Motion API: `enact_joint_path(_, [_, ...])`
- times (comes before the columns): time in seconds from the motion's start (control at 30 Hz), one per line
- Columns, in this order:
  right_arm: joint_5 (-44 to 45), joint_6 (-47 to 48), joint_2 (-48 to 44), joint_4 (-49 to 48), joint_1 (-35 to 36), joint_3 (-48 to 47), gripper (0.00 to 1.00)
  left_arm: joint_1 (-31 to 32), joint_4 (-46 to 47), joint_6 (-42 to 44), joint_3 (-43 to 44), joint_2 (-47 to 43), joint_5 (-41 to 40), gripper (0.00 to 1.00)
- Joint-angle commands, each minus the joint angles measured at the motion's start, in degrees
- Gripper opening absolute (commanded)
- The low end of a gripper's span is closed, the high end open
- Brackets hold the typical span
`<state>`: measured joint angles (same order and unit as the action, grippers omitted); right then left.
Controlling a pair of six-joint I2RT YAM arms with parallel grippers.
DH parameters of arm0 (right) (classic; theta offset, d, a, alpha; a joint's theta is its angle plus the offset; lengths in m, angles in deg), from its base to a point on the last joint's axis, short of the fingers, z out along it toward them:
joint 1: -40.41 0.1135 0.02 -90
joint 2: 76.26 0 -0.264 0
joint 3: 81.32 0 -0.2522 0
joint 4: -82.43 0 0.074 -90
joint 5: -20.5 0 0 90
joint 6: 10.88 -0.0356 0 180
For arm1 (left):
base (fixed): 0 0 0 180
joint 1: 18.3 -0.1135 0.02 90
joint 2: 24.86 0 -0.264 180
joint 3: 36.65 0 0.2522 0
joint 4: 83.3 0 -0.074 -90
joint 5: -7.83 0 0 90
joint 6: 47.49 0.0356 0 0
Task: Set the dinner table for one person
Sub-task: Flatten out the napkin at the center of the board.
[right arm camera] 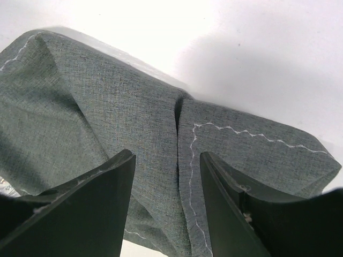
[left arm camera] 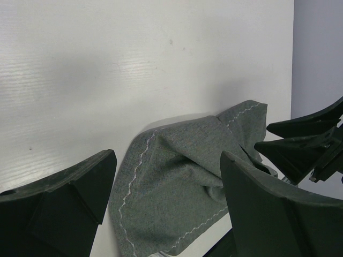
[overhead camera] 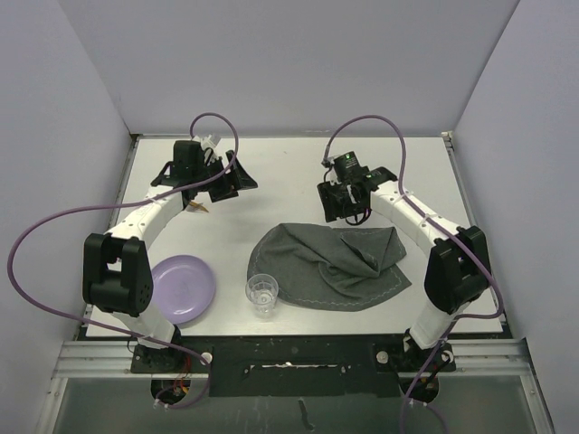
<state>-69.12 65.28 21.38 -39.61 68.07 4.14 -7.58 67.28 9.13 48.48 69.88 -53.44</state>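
The white counter [overhead camera: 289, 172] lies under and all around the crumpled grey placemat [overhead camera: 317, 271]; the right pincer [right arm camera: 167, 158] hovers half open above the placemat's far edge, gripping nothing; the left pincer [left arm camera: 169, 159], beyond the placemat's left end, gapes wide and empty.

Plain pale grey back wall panel [overhead camera: 289, 63], matching left panel [overhead camera: 45, 136], matching right panel [overhead camera: 534, 117], silver aluminium rail [overhead camera: 99, 366] in front, even light
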Motion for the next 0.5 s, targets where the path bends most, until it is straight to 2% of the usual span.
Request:
enact_joint_path(0.0, [-6.3,0.9,0.5,-0.5,-1.3,-0.4,0.52,-0.2,1.7,0.9,0.0,-3.1,0.3,0.77])
enact_joint_path(0.13, [-10.3,0.7,1.2,-2.5,-2.5,2.4,0.52,-0.3,1.7,1.0,-0.3,-3.0,0.2,0.77])
enact_joint_path(0.47, [-13.2,0.4,5.1,-4.8,-3.4,5.2,0.5,-0.7,1.7,1.0,-0.8,-3.3,0.2,0.77])
